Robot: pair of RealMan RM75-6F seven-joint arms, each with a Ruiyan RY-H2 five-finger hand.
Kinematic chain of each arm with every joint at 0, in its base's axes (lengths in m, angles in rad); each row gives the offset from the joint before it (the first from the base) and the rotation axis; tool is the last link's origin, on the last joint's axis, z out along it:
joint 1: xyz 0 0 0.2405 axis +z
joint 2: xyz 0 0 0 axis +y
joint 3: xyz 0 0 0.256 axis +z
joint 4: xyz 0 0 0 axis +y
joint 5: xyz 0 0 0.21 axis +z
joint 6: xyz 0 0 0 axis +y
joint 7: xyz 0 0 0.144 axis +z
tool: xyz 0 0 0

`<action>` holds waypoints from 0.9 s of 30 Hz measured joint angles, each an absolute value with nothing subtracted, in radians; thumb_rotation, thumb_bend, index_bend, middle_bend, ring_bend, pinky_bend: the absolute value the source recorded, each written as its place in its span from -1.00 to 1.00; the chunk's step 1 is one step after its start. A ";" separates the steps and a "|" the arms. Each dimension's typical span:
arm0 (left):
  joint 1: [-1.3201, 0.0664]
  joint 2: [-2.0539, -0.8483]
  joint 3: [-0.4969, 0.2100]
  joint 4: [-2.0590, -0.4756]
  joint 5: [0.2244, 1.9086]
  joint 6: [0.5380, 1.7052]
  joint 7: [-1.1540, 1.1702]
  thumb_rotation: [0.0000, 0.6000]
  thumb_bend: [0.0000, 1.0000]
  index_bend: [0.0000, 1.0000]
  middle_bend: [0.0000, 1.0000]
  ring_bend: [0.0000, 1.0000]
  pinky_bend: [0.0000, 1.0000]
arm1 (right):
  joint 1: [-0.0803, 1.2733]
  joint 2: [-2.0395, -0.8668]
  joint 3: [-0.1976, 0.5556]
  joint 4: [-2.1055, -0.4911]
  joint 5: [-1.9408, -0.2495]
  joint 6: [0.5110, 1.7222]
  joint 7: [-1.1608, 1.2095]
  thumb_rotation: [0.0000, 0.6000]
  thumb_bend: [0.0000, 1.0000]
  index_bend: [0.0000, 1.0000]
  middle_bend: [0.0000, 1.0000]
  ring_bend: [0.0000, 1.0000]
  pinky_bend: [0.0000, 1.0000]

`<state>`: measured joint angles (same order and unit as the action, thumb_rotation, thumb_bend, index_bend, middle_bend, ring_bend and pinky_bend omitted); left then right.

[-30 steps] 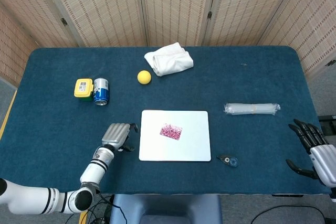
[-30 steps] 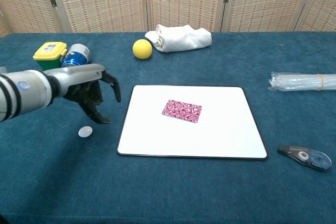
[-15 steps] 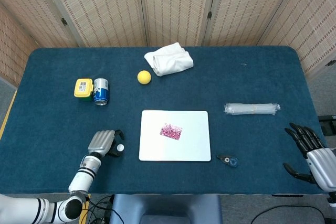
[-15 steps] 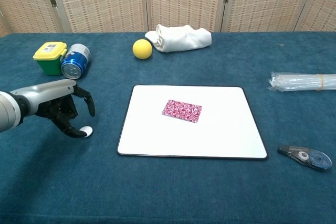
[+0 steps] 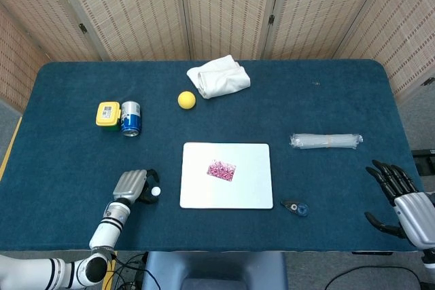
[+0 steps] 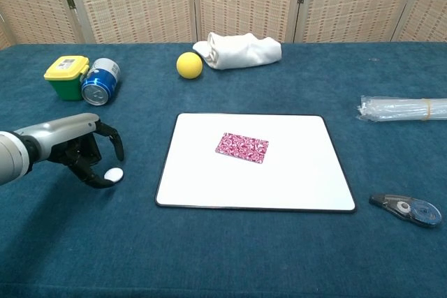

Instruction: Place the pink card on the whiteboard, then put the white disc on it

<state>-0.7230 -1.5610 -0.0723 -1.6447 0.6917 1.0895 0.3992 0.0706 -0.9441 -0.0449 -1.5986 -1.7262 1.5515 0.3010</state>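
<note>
Chest view showed my left hand (image 6: 80,151) low over the blue tablecloth (image 6: 230,249), left of the whiteboard (image 6: 293,179), fingers curled round the white disc (image 6: 113,173), which lay on the cloth between my open fingertips, not yet pinched. My right hand (image 5: 402,198) hung off the table's near right corner in the head view, fingers spread and holding nothing. On the whiteboard the pink card (image 6: 242,147) lay flat near the middle, well apart from the disc.
</note>
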 measured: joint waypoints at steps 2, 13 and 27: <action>-0.719 -1.562 -0.076 -1.638 0.693 1.082 0.396 1.00 -0.47 -0.09 1.00 1.00 1.00 | 0.070 -0.945 -0.044 -1.599 -1.725 1.552 0.298 1.00 -0.62 -1.00 -1.00 -1.00 -1.00; -0.693 -1.567 -0.090 -1.611 0.711 1.056 0.379 1.00 -0.47 -0.01 1.00 1.00 1.00 | 0.074 -0.948 -0.043 -1.603 -1.721 1.546 0.283 1.00 -0.62 -1.00 -1.00 -1.00 -1.00; -0.683 -1.592 -0.109 -1.570 0.722 1.015 0.366 1.00 -0.47 0.08 1.00 1.00 1.00 | 0.080 -0.950 -0.039 -1.607 -1.711 1.534 0.275 1.00 -0.62 -1.00 -1.00 -1.00 -1.00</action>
<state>-0.6830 -1.5921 -0.1091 -1.5703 0.7223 1.0153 0.3656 0.0805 -0.9505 -0.0388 -1.6068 -1.7105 1.5344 0.2755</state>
